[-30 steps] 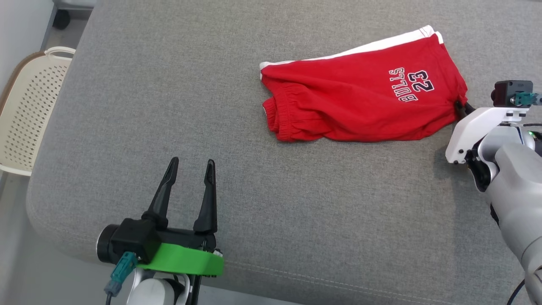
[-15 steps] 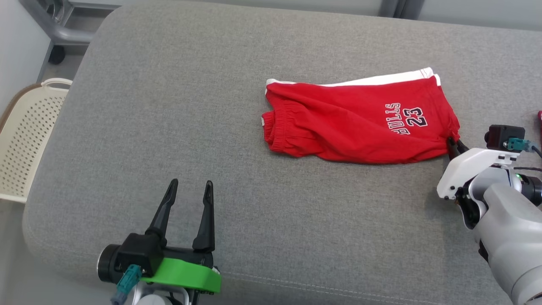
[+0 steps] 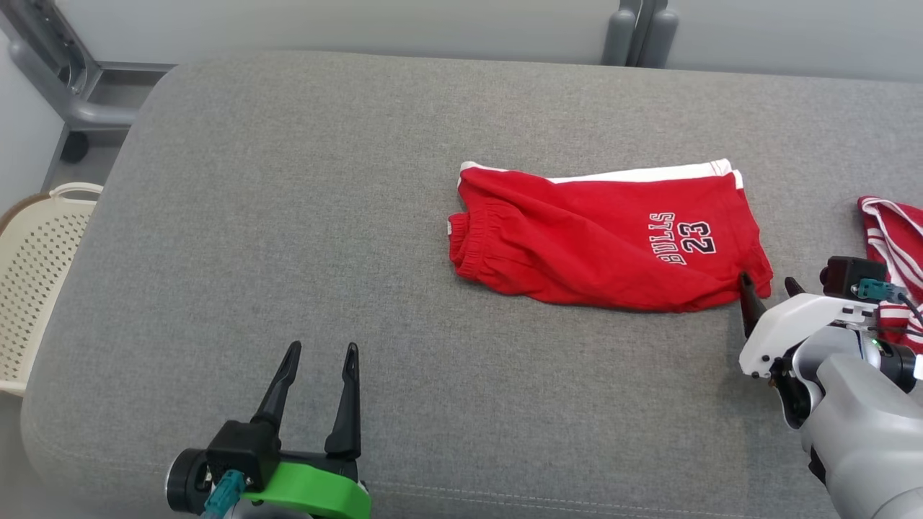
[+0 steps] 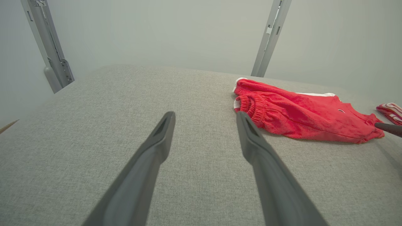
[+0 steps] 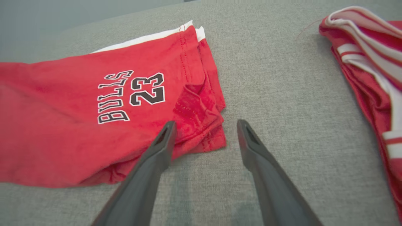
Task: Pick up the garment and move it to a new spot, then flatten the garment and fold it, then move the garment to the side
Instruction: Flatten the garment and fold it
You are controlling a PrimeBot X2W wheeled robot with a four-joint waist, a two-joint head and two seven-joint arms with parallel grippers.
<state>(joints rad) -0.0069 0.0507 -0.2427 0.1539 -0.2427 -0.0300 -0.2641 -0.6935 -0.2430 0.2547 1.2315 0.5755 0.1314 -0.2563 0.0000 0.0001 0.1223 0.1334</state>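
1. One pair of red cotton shorts (image 3: 606,241) with a white side stripe and "BULLS 23" print lies flat, right of centre on the grey fabric-covered bench (image 3: 288,216). Its long axis runs left to right across the head view, elastic waistband at the left and leg hems at the right.
2. The right hand (image 3: 766,282) is at the near right hem corner with its dark fingers spread wide and nothing clamped. In the right wrist view one finger lies over the cloth edge and the other over bare bench.
3. The left hand (image 3: 321,347) is also fully open and empty, well apart from the shorts and towards the near left edge.
4. The right arm is therefore much the nearer. Any regrasp likely starts at that hem corner, while the waistband end lies toward the left arm's side.
5. A red and white striped garment (image 3: 894,238) lies beyond the right hand, clear of the shorts.
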